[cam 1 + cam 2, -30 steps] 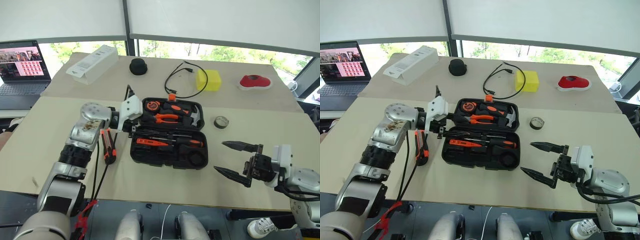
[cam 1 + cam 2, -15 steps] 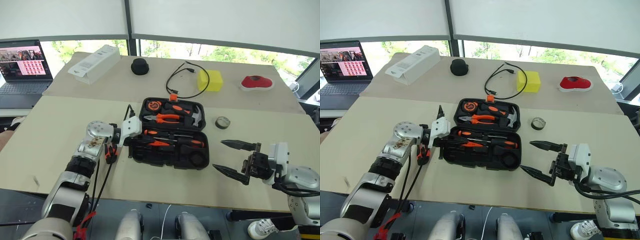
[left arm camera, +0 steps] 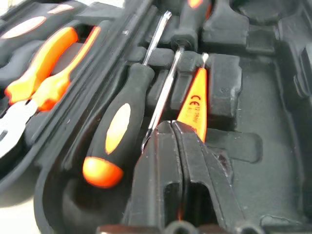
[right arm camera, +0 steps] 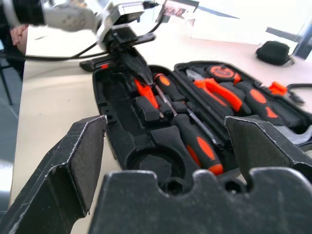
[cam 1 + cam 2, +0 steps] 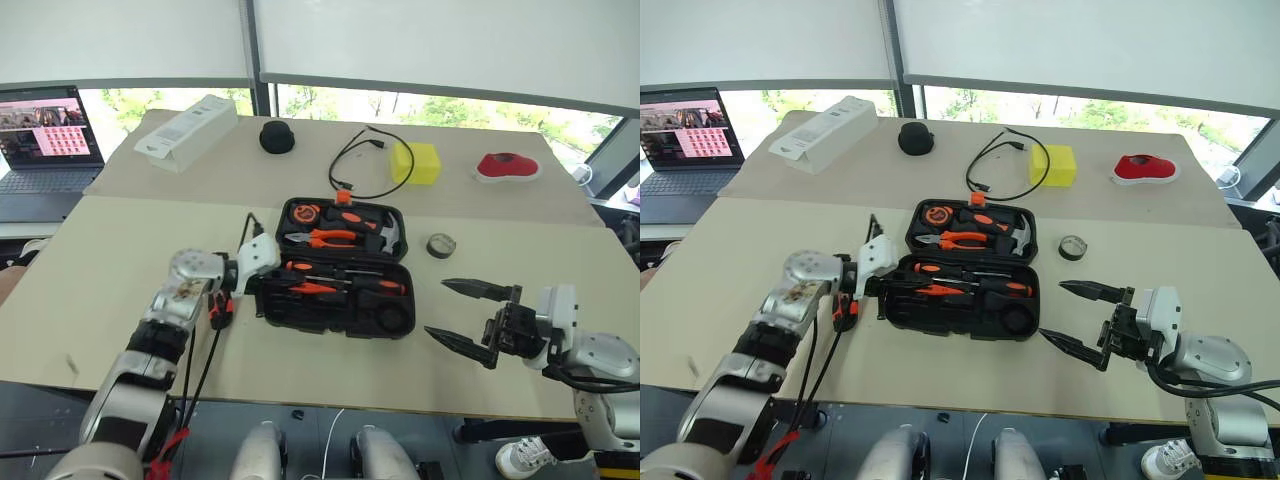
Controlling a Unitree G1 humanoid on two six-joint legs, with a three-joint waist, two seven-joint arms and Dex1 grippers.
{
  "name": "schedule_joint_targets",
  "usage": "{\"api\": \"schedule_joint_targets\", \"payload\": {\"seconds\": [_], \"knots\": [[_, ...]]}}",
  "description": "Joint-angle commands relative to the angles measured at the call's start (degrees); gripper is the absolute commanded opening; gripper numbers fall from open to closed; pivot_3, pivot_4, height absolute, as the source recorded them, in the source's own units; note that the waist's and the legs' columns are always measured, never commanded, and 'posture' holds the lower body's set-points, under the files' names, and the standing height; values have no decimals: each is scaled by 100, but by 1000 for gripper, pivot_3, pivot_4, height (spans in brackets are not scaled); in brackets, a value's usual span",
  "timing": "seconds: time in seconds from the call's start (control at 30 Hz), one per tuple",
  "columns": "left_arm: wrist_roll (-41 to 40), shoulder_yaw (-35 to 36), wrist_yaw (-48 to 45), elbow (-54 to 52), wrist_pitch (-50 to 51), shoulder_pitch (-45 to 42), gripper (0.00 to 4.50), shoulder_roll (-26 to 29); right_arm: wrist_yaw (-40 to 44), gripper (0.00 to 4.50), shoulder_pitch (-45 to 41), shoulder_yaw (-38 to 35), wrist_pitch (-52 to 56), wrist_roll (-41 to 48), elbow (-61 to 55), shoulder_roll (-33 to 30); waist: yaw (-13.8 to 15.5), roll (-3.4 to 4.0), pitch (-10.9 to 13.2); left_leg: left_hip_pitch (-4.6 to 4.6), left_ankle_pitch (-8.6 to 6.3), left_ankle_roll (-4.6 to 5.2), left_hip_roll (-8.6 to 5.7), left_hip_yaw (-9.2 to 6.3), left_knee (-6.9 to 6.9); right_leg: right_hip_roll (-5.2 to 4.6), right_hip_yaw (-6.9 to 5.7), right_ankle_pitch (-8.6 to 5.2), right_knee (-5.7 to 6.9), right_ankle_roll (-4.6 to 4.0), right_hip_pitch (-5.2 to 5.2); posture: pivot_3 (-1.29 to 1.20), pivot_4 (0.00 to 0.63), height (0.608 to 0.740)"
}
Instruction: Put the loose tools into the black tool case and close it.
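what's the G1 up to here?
It is working with the tools in the open black tool case. The left gripper is down in the case's near half, fingers together over the little orange tester screwdriver beside a steel-shaft screwdriver. The right gripper hovers open to the case's right. A utility knife lies on the table by the left arm.

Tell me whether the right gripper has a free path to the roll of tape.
Probably yes: the right gripper stands open over bare table, and the roll of tape lies just beyond it, with nothing between.
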Motion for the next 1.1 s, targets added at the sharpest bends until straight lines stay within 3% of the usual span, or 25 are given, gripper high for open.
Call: {"api": "schedule_joint_targets", "payload": {"seconds": [0.03,0.17,0.27,0.47,0.6,0.73,0.83,1.0,1.1], "knots": [[-851,1130,277,-1222,228,584,1879,465,93,4500,-152,-272,-603,-61,253,62,-27,-1,1,-5,0,0,0,-5,1,0,0,0,2,-1,-4,0,150,740],[-1274,2428,733,-2249,539,2216,3280,924,377,4500,-109,-364,-855,-22,576,-38,-112,2,0,8,-4,4,4,-25,-12,-8,7,1,0,-1,-3,0,150,740],[-1366,3263,1119,-2656,592,3449,4374,945,623,4500,-78,-384,-938,23,783,-103,-115,5,2,47,-6,5,3,-18,-46,-31,15,-3,-12,2,21,0,150,740],[-1202,4435,1975,-3033,609,5542,4455,487,984,4500,-148,-289,-987,59,1083,-94,-40,-10,5,65,-6,4,5,-15,-45,-37,10,-6,-16,-3,37,0,150,740],[-1256,4579,2540,-3638,974,6152,4455,201,1156,4500,-241,-203,-929,130,1085,-49,9,-12,5,64,-7,3,8,-13,-45,-41,8,-14,-20,-13,34,0,150,740],[-2041,4425,3366,-4862,2516,6179,4455,92,1248,4500,-379,-91,-854,271,910,36,32,-14,6,64,-7,2,11,-12,-45,-40,7,-23,-19,-30,34,0,150,740],[-2542,4243,4026,-5505,3586,5665,4455,326,1100,4500,-662,-96,-819,420,784,164,23,-10,8,65,-7,2,11,-11,-45,-39,8,-13,-17,-12,34,0,150,740],[-3064,3495,6008,-6132,5778,4003,4455,198,1004,4500,-917,85,-154,645,189,-25,25,-9,7,66,-5,4,3,-20,-44,-29,8,-9,-6,-7,36,0,150,740],[-2913,2835,7090,-6104,6666,3099,4455,-524,946,4500,-1326,122,90,570,89,-256,-23,-9,5,66,-7,3,-5,-22,-44,-32,15,-4,-8,0,39,0,150,740]]}}
